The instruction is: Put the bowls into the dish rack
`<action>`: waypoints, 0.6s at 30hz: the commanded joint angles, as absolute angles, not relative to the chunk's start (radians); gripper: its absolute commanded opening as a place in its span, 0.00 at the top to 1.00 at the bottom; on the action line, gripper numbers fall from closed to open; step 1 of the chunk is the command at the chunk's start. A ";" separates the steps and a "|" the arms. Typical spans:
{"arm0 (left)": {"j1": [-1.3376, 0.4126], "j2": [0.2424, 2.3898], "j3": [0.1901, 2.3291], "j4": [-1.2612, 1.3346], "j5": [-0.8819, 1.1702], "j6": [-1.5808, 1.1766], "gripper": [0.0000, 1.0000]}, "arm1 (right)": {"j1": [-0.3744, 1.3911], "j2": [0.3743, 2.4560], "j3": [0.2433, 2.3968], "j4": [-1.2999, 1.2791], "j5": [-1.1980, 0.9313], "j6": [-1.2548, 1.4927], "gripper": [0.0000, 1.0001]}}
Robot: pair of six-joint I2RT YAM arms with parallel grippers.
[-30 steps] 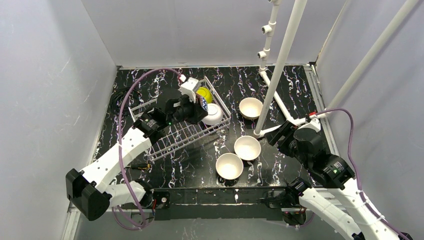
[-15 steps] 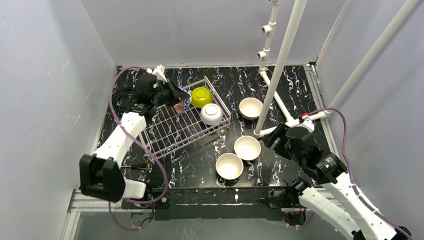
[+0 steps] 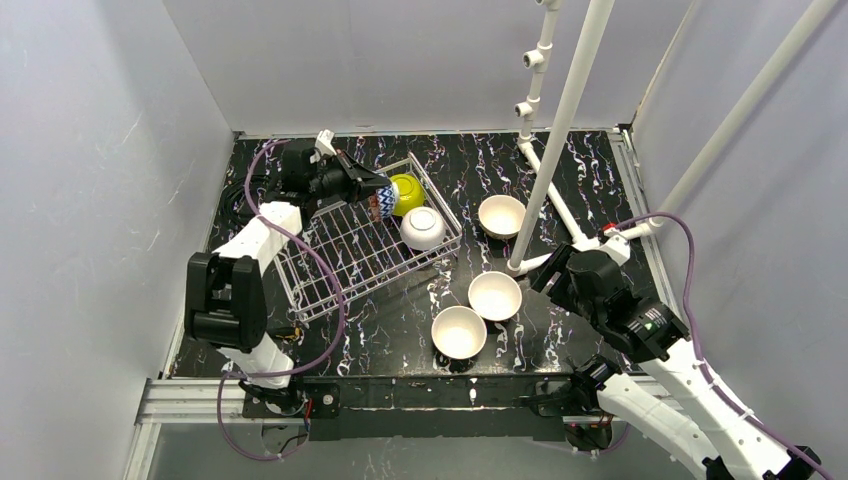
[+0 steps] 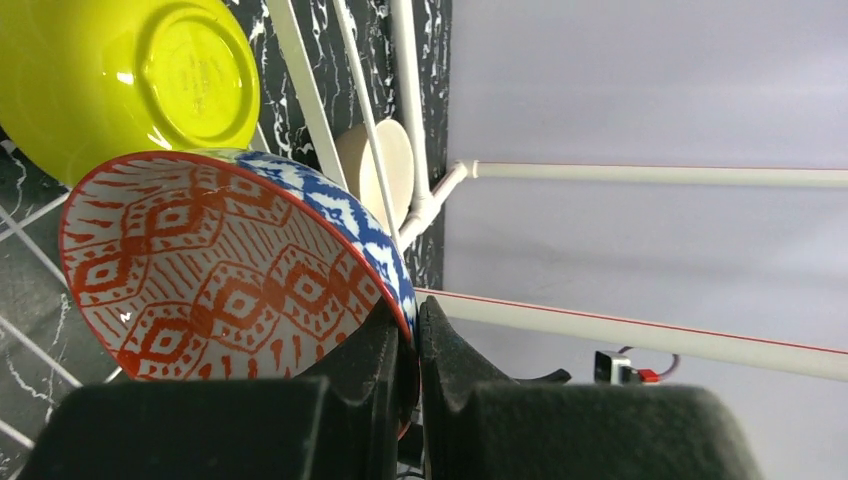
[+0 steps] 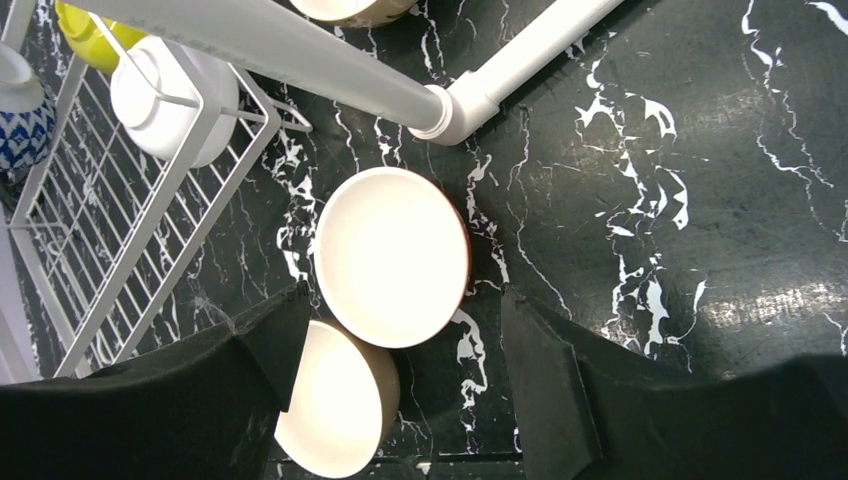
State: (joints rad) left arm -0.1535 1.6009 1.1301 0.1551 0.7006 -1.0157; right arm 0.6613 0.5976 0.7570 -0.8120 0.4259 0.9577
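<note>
Left gripper (image 4: 412, 340) pinches the rim of the blue-white patterned bowl (image 4: 230, 270), whose lower edge is hidden by the fingers (image 4: 350, 400). It is over the dish rack (image 3: 345, 255) at upper left and has shifted toward the far wall. Right gripper (image 5: 400, 320) gapes wide.

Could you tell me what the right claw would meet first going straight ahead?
Likely the bowl centred ahead of the open right claw, on the table; depth is unclear.
</note>
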 commanded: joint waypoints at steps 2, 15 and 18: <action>-0.130 1.672 1.173 0.250 0.821 -1.128 1.00 | 0.663 0.619 0.805 -0.805 0.489 0.946 0.22; -0.082 1.753 1.163 0.293 0.855 -1.129 1.00 | 0.663 0.702 0.816 -0.780 0.507 0.955 0.23; -0.064 1.779 1.162 0.314 0.888 -1.126 1.00 | 0.664 0.709 0.815 -0.776 0.531 0.959 0.23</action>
State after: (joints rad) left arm -0.0917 1.7607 1.1416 0.2604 0.8009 -1.1225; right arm 0.6617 0.6994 0.7761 -0.8074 0.4755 0.9543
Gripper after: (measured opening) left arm 0.047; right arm 0.773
